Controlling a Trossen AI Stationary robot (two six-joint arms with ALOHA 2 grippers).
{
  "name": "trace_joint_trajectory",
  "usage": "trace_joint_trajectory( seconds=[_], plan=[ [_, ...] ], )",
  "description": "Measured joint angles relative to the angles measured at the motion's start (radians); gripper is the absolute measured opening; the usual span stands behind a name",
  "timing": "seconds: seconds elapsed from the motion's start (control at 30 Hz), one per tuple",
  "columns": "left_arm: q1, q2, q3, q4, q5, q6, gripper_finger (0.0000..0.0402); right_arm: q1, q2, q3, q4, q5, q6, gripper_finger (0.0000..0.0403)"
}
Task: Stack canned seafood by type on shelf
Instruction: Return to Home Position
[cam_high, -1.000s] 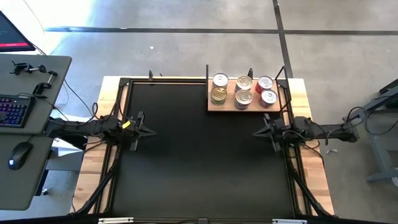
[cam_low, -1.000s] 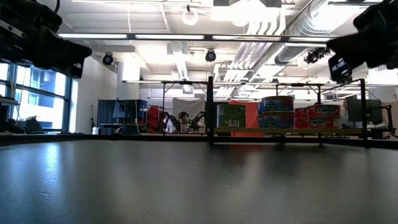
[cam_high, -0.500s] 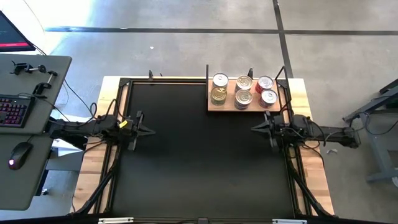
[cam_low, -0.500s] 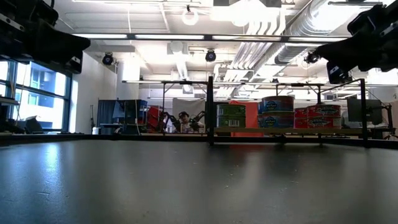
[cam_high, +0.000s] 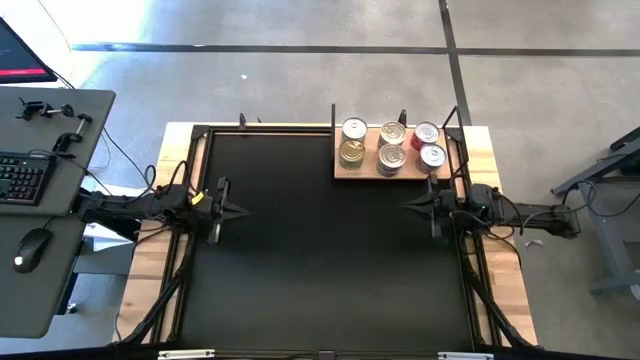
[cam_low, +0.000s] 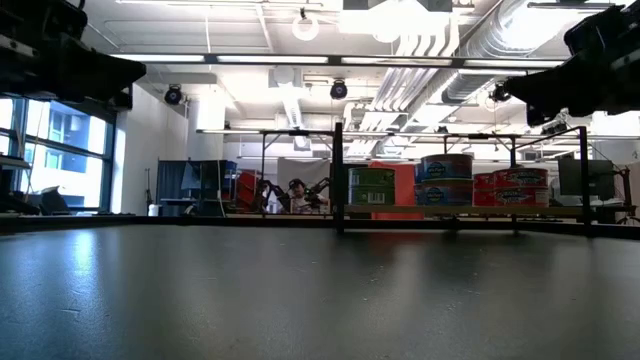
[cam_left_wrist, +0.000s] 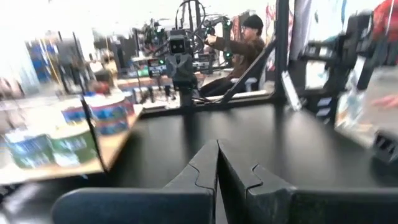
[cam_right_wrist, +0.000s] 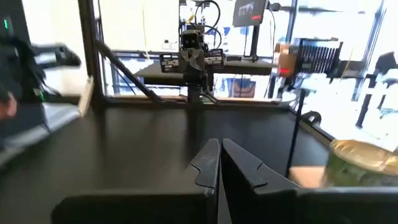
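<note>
The canned seafood (cam_high: 391, 145) stands on the light wooden shelf (cam_high: 396, 172) at the table's far right, in three columns. In the low view the tins rest two high: green-labelled (cam_low: 372, 186), blue-labelled (cam_low: 446, 180) and red-sided (cam_low: 515, 187). My left gripper (cam_high: 243, 211) hovers shut over the mat's left side and points toward the table's right. My right gripper (cam_high: 405, 206) hovers shut over the mat's right side, just near of the shelf, and points toward the table's left. Both wrist views show the fingers closed together with nothing between them (cam_left_wrist: 217, 163) (cam_right_wrist: 220, 163).
A black mat (cam_high: 320, 260) covers the table inside a black frame (cam_high: 200, 135). Thin black posts (cam_low: 339, 175) stand at the shelf's corners. A desk with keyboard and mouse (cam_high: 30, 200) stands left of the table. A person (cam_left_wrist: 245, 43) sits in the room beyond.
My right gripper has swung a little toward the table's far edge and rolled its wrist to level. My left gripper has rolled slightly too, staying in place. Both stay shut. The tins have not moved.
</note>
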Motion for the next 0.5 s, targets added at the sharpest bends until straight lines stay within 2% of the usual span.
trace_joint_trajectory(
  seconds=[0.17,0.5],
  plan=[
    [0.000,0.000,0.000,0.000,-0.002,0.172,0.0000,0.000,0.000,0.000,0.000,0.007,-0.131,0.0007],
    [0.000,0.000,0.000,0.000,-0.004,0.174,0.0000,0.000,0.000,0.000,0.000,0.007,-0.129,0.0007]
  ],
)
